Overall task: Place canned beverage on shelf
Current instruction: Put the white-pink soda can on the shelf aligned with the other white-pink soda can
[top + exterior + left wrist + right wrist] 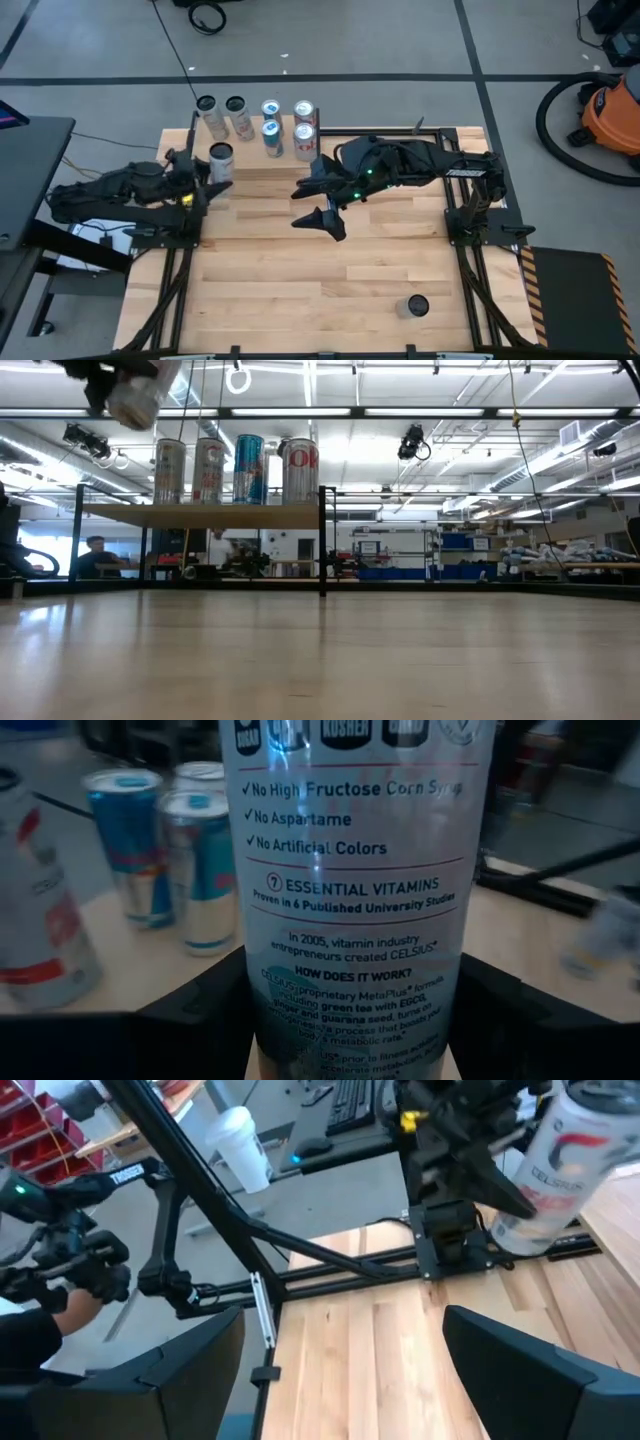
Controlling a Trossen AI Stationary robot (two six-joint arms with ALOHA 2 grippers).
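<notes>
A white canned beverage (350,870) with printed text is held in my left gripper (213,170) at the shelf's left end, seen high up in the low view (140,398). The shelf (200,515) is a pale-wood panel on black rods at the table's far left. Several cans (270,125) stand upright on it by their bases. My right gripper (305,205) hangs open over the table's middle, to the right of the shelf, with nothing between its fingers (200,1360). My left gripper pinches the canned beverage's side wall (260,1020) between its two fingers, one on each side of its lower half. The fingers come about level from the table's left and lie across the can. The can is lifted clear and leans a little (560,1155).
One more can (417,305) stands alone near the table's near right. Black frame rods (300,1260) run along the table's left side. A person's hand (60,1280) shows beyond the table, and an orange vacuum (610,110) sits on the floor at the right.
</notes>
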